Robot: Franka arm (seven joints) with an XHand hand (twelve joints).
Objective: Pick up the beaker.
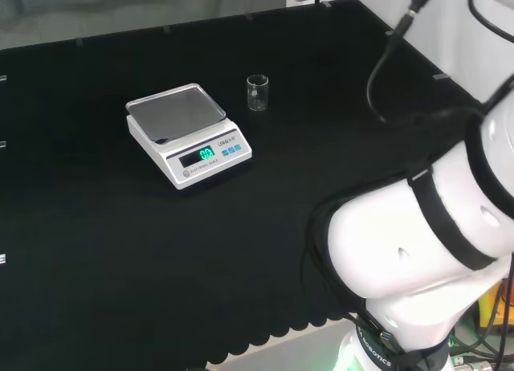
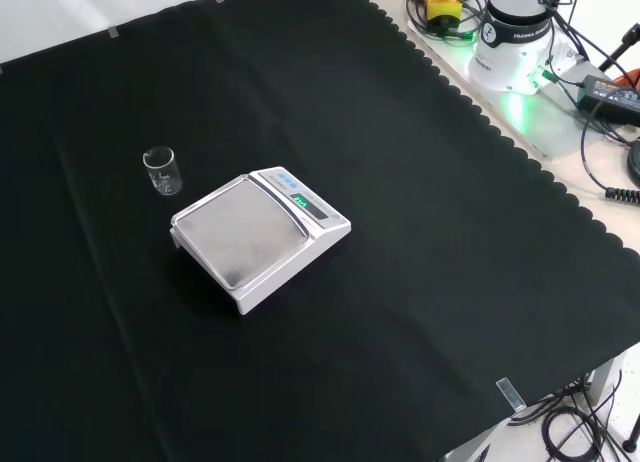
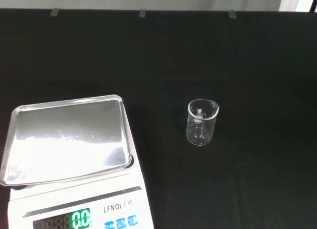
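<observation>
The beaker (image 1: 257,92) stands upright on the black cloth (image 1: 96,250), just right of the scale (image 1: 187,134) in the head view, apart from it. I cannot tell how the hand is set.

A small clear glass beaker (image 1: 257,92) (image 2: 162,171) (image 3: 201,122) stands upright and empty on the black cloth.

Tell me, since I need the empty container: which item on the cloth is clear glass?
The beaker, standing upright beside the scale; the scale is white with a metal pan.
</observation>
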